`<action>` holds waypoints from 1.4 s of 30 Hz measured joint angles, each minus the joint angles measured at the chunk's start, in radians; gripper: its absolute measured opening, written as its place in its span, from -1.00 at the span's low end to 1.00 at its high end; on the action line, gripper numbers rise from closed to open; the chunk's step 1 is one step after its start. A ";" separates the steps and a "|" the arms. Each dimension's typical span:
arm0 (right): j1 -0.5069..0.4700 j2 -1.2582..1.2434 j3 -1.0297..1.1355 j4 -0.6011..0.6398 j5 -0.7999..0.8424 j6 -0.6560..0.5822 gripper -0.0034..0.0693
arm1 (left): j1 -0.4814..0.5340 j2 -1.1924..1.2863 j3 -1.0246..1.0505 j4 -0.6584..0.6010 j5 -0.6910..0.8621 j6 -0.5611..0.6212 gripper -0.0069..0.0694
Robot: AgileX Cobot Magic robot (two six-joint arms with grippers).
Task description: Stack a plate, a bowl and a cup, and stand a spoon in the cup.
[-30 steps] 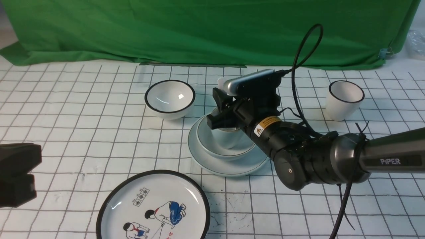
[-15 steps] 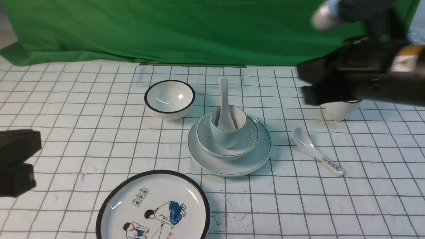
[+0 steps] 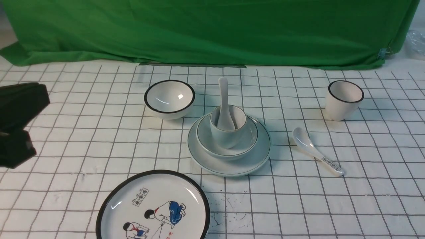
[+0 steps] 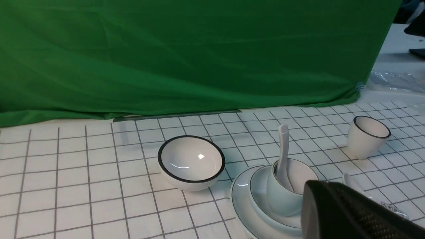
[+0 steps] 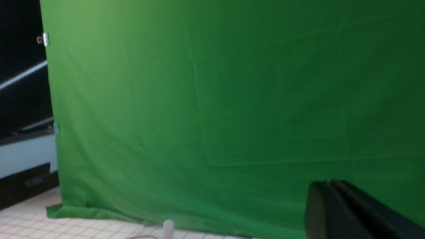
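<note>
Stack is on the counter (image 3: 66,139), roughly mid-way between left and right edges and between near and far edges:
- plate (image 3: 232,169) flat on the grid cloth
- bowl (image 3: 225,155) sits centred on the plate
- cup (image 3: 227,137) upright inside the bowl
- spoon (image 3: 224,96) stands in the cup, scoop end down inside, handle sticking up above the rim and leaning toward the far edge

The left wrist view shows the same stack: spoon (image 4: 283,146) in cup (image 4: 282,199), bowl (image 4: 259,196) under it, plate (image 4: 240,202) at the bottom

Other items, all apart from the stack:
- black-rimmed bowl (image 3: 169,99) just to the far-left side of it, near but not touching the plate
- black-rimmed cup (image 3: 343,99) upright toward the far-right corner
- printed spoon (image 3: 313,151) lies flat to the right of the plate, handle pointing toward the near-right corner
- cartoon plate (image 3: 159,189) at the near edge, partly cut off by the frame

Green cloth (image 3: 212,30) hangs along the far edge

Left gripper (image 3: 26,130) hangs at the left edge, well apart from the stack; it shows as two dark blocks and the jaws are together

Right gripper (image 5: 327,186) shows only in its own wrist view, as a dark sliver against the green cloth; can't tell its jaw state
</note>
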 joint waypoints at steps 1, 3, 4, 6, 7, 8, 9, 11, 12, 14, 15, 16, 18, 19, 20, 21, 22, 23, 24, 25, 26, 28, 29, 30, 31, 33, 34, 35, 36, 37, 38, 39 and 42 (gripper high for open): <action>0.000 -0.022 0.015 0.000 -0.023 0.000 -0.79 | 0.000 0.000 0.000 0.000 0.000 0.000 -0.81; 0.000 -0.049 0.038 0.000 -0.048 0.000 -0.72 | 0.000 0.000 0.000 0.000 0.000 0.001 -0.81; 0.000 -0.068 0.049 0.000 -0.066 0.000 -0.63 | 0.000 -0.001 0.002 0.000 -0.002 0.013 -0.81; 0.000 -0.072 0.052 0.000 -0.078 0.001 -0.52 | 0.000 -0.013 0.017 -0.006 -0.030 0.041 -0.81; 0.000 -0.072 0.054 0.000 -0.082 0.001 -0.45 | 0.000 -0.022 0.033 -0.015 -0.047 0.054 -0.81; 0.000 -0.072 0.055 0.000 -0.082 0.001 -0.40 | 0.000 -0.035 0.052 -0.031 -0.069 0.061 -0.81; 0.000 -0.072 0.057 0.000 -0.083 0.001 -0.32 | 0.000 -0.052 0.076 -0.054 -0.099 0.069 -0.81; 0.000 -0.072 0.057 0.000 -0.083 0.001 -0.25 | 0.000 -0.075 0.110 -0.084 -0.124 0.077 -0.81; 0.000 -0.072 0.057 0.000 -0.084 0.001 -0.23 | 0.000 -0.090 0.139 -0.100 -0.141 0.076 -0.81; 0.000 -0.072 0.057 0.001 -0.087 0.001 -0.22 | 0.000 -0.100 0.179 -0.115 -0.176 0.075 -0.81; 0.000 -0.072 0.057 0.001 -0.087 0.001 -0.22 | 0.000 -0.101 0.194 -0.123 -0.204 0.073 -0.81; 0.000 -0.072 0.057 0.001 -0.087 0.001 -0.22 | 0.000 -0.101 0.207 -0.132 -0.232 0.073 -0.81; 0.000 -0.072 0.057 0.001 -0.087 0.001 -0.23 | 0.000 -0.100 0.227 -0.144 -0.320 0.072 -0.81; 0.000 -0.072 0.057 0.001 -0.087 0.002 -0.23 | 0.000 -0.100 0.232 -0.145 -0.369 0.071 -0.81; 0.000 -0.072 0.057 0.001 -0.087 0.002 -0.24 | 0.000 -0.100 0.234 -0.146 -0.433 0.070 -0.81; 0.000 -0.072 0.057 0.001 -0.087 0.002 -0.23 | 0.000 -0.100 0.234 -0.146 -0.465 0.069 -0.81; 0.000 -0.072 0.057 0.001 -0.087 0.002 -0.23 | 0.000 -0.100 0.235 -0.146 -0.492 0.069 -0.81; 0.000 -0.072 0.057 0.001 -0.087 0.002 -0.23 | 0.000 -0.100 0.235 -0.146 -0.498 0.069 -0.81; 0.000 -0.072 0.057 0.001 -0.087 0.002 -0.23 | 0.000 -0.100 0.235 -0.145 -0.531 0.069 -0.81; 0.000 -0.072 0.057 0.001 -0.087 0.002 -0.24 | 0.000 -0.100 0.236 -0.137 -0.538 0.073 -0.81; 0.000 -0.072 0.057 0.001 -0.087 0.002 -0.24 | 0.000 -0.100 0.237 -0.128 -0.541 0.079 -0.81; 0.000 -0.072 0.057 0.001 -0.087 0.002 -0.24 | 0.000 -0.100 0.239 -0.107 -0.546 0.086 -0.81; 0.000 -0.072 0.057 0.001 -0.087 0.002 -0.24 | 0.000 -0.100 0.239 -0.107 -0.546 0.087 -0.81; 0.000 -0.072 0.057 0.001 -0.087 0.002 -0.24 | 0.000 -0.100 0.239 -0.106 -0.546 0.087 -0.81; 0.000 -0.072 0.057 0.001 -0.087 0.002 -0.24 | 0.000 -0.100 0.239 -0.105 -0.546 0.089 -0.81; 0.000 -0.072 0.057 0.001 -0.087 0.002 -0.24 | 0.000 -0.100 0.239 -0.104 -0.542 0.089 -0.81; 0.000 -0.072 0.057 0.001 -0.087 0.002 -0.24 | 0.000 -0.100 0.239 -0.104 -0.537 0.090 -0.81; 0.000 -0.072 0.057 0.001 -0.087 0.002 -0.24 | 0.000 -0.100 0.239 -0.100 -0.531 0.091 -0.81; 0.000 -0.072 0.057 0.001 -0.087 0.002 -0.24 | 0.000 -0.100 0.239 -0.099 -0.499 0.093 -0.81; 0.000 -0.072 0.057 0.001 -0.087 0.002 -0.24 | 0.000 -0.100 0.239 -0.099 -0.494 0.094 -0.81; 0.000 -0.072 0.057 0.001 -0.087 0.002 -0.24 | 0.000 -0.108 0.240 -0.099 -0.449 0.108 -0.81; 0.000 -0.072 0.057 0.001 -0.087 0.002 -0.24 | 0.008 -0.127 0.244 -0.114 -0.403 0.134 -0.81; 0.000 -0.072 0.057 0.001 -0.087 0.002 -0.24 | 0.058 -0.196 0.280 -0.180 -0.344 0.219 -0.81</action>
